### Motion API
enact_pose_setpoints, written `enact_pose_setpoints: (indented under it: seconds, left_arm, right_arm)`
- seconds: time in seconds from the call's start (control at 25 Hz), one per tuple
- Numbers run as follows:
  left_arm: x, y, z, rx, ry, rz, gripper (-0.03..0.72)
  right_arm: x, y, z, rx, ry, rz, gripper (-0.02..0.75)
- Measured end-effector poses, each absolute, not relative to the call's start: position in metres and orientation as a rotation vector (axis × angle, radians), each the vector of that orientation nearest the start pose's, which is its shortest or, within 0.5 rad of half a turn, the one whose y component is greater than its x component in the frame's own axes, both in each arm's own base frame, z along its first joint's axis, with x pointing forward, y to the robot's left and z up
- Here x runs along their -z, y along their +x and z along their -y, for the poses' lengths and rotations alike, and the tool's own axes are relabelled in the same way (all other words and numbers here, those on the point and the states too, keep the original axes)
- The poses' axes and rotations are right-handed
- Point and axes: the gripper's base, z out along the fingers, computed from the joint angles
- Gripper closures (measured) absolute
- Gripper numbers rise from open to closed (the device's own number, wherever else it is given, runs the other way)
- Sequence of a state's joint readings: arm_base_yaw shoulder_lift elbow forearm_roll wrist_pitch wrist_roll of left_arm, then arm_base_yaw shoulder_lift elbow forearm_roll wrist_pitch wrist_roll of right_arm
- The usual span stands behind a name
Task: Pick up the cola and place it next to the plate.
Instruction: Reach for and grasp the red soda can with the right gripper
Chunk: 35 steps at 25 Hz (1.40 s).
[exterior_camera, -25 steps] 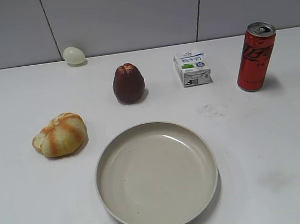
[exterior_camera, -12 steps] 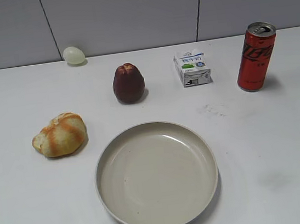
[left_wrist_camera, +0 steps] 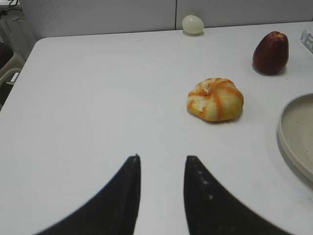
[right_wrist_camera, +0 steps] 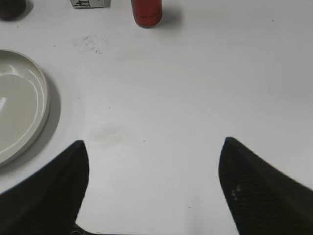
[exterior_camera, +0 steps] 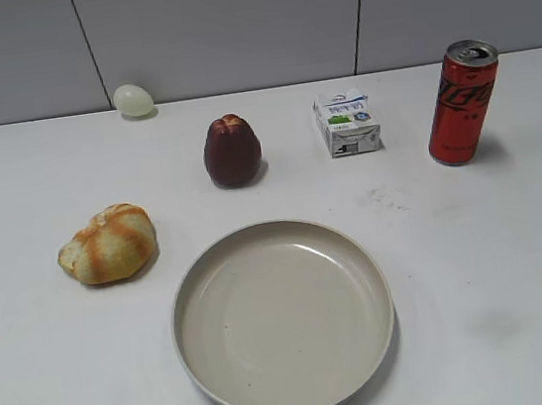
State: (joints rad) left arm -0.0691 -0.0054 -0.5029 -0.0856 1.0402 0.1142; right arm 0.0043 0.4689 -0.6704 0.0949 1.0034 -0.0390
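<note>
1. Cola [exterior_camera: 463,102] stands upright at the far right of the table [exterior_camera: 518,260], well apart from the plate [exterior_camera: 194,364], with the small white carton [exterior_camera: 348,123] between it and the dark red fruit [exterior_camera: 232,151]. Nothing touches the can yet.
2. Tipping looks like the main hazard: the can is tall and slim, so a finger that arrives off-centre or brushes its side on the way in would likely knock it over (and a round can on a smooth table would then roll).
3. A second risk, in my judgement, is clipping the carton on the approach, or setting the can down against the plate's raised rim so that it leans.
4. The right gripper [right_wrist_camera: 154,147] is spread wide, its fingers far apart over bare table, holding and touching nothing; the can sits ahead of it at the top edge of its view.
5. The left gripper [left_wrist_camera: 161,159] shows a narrow gap between its tips, partly parted and empty, with the bread roll [left_wrist_camera: 215,99] ahead of it.
</note>
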Motion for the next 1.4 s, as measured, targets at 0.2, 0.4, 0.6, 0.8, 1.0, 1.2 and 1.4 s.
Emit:
enact_pose_setpoints:
  seconds: [0.2,0.4,0.6,0.8,1.0,1.2,1.4]
  left_arm:
    - [-0.28,-0.006,0.006,0.073,0.188,-2.005,0.449]
    - [-0.28,-0.006,0.006,0.073,0.188,-2.005,0.449]
    - [-0.28,-0.006,0.006,0.073,0.188,-2.005,0.449]
    - [-0.28,-0.006,0.006,0.073,0.188,-2.005,0.449]
    - [-0.28,-0.006,0.006,0.073,0.188,-2.005,0.449]
    - [-0.28,-0.006,0.006,0.073,0.188,-2.005,0.45]
    - [-0.28,-0.006,0.006,0.073,0.188,-2.005,0.45]
  right_arm:
    - [-0.336,0.108,-0.008,-0.108,-0.018,-2.378,0.095]
    - [-0.355,0.15,-0.008,-0.112,-0.019,-2.47,0.114]
    - [-0.367,0.206,-0.009,-0.118,-0.033,-2.528,0.12]
    - [-0.369,0.259,-0.016,-0.212,-0.04,-2.567,0.122]
    - [-0.366,0.309,-0.018,-0.242,-0.039,-2.594,0.123]
    - [-0.358,0.351,-0.028,-0.237,-0.084,-2.614,0.124]
    - [-0.334,0.392,-0.042,-0.147,-0.119,-2.658,0.124]
